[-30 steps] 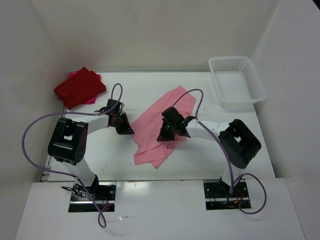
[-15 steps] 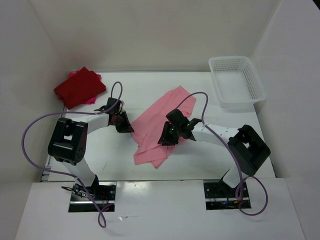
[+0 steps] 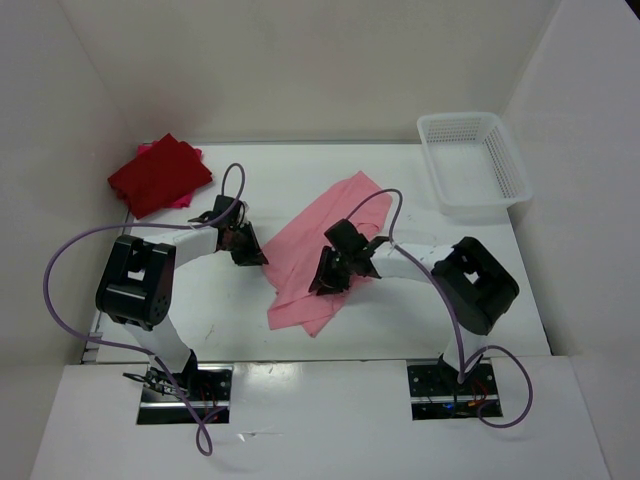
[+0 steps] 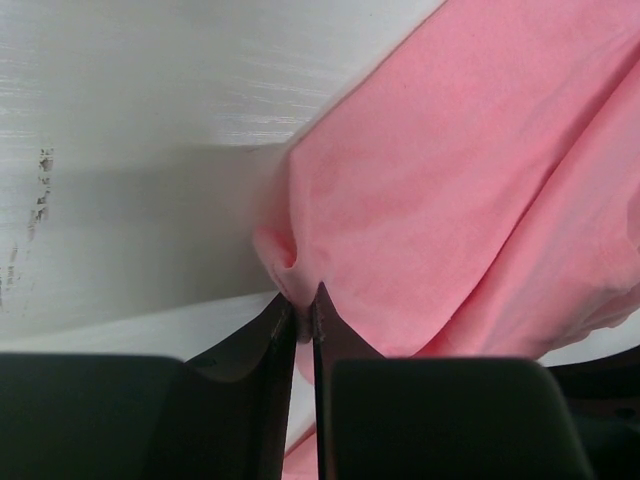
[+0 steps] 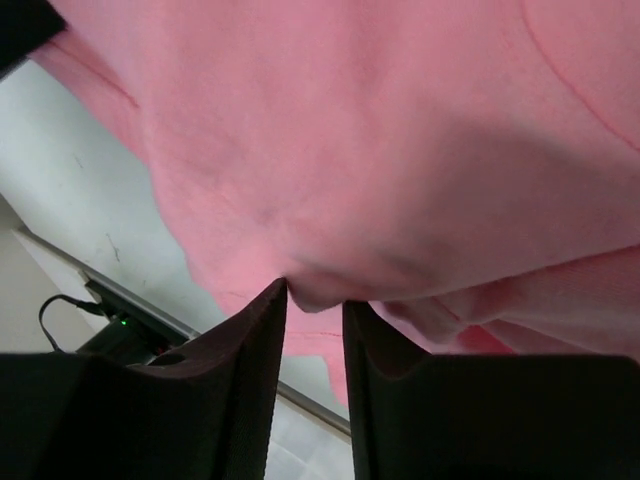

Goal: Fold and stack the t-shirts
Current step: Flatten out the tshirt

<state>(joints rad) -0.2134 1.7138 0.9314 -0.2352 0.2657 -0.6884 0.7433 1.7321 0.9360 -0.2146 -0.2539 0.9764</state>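
Fingers (image 4: 340,340) of the left gripper (image 4: 300,300) are pressed almost together, pinching a small pucker at the left edge of the light pink t-shirt (image 3: 305,235). On the right gripper (image 5: 315,300) the fingers (image 5: 250,350) stand a narrow gap apart, with a bunched fold of the same shirt caught between their tips. The shirt lies spread and rumpled on the middle of the table (image 3: 280,190), running from its far right end down to a near left corner. The left gripper is at the shirt's left border and the right gripper over its middle. The dark red t-shirt (image 3: 160,175) sits folded in the far left corner, with the crimson-pink t-shirt (image 3: 181,201) peeking out beneath it. A white mesh basket (image 3: 475,160) stands at the far right.
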